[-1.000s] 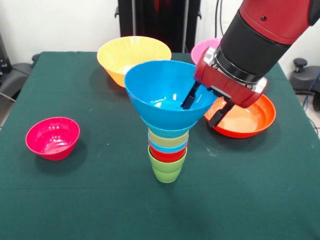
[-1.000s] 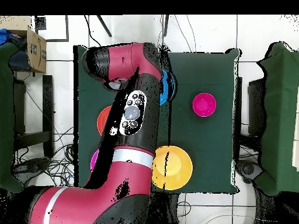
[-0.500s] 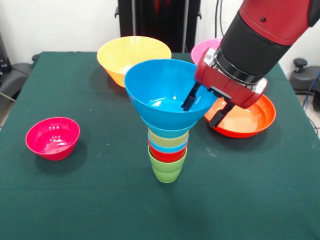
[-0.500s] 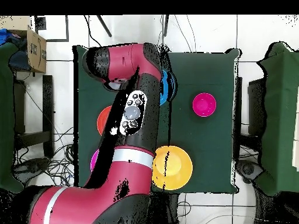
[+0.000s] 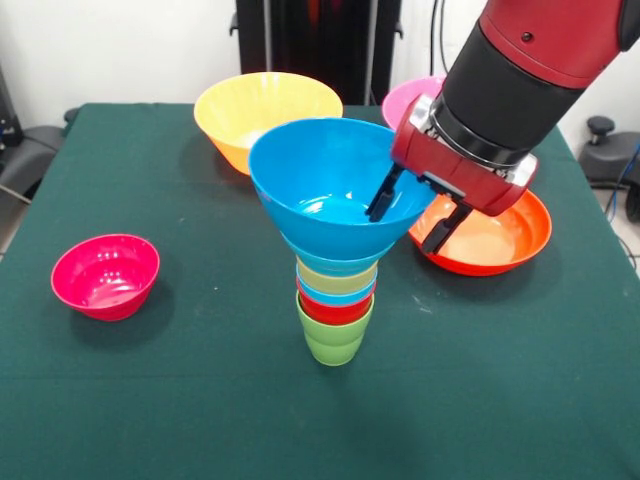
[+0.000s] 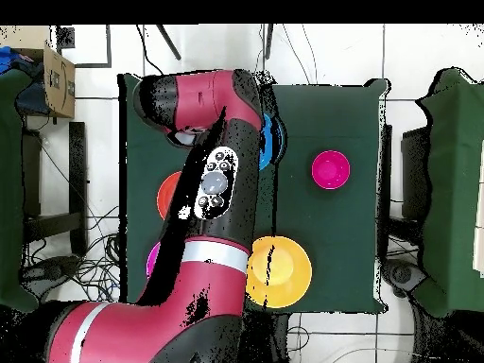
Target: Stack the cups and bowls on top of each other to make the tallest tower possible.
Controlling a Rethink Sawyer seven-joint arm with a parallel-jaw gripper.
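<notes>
Straddling blue bowl (image 5: 335, 190) rim: claw (image 5: 410, 212) spread | tower (image 5: 336, 290) upright

Dark green table (image 5: 120, 400) on a white tiled floor (image 6: 321, 52). White wall (image 5: 120, 50) behind the table. Cardboard box (image 6: 59, 80) and loose cables (image 6: 95, 269) beside the table.

Red arm (image 5: 545, 30), black wrist band, grey buttons (image 6: 214, 185)
</notes>
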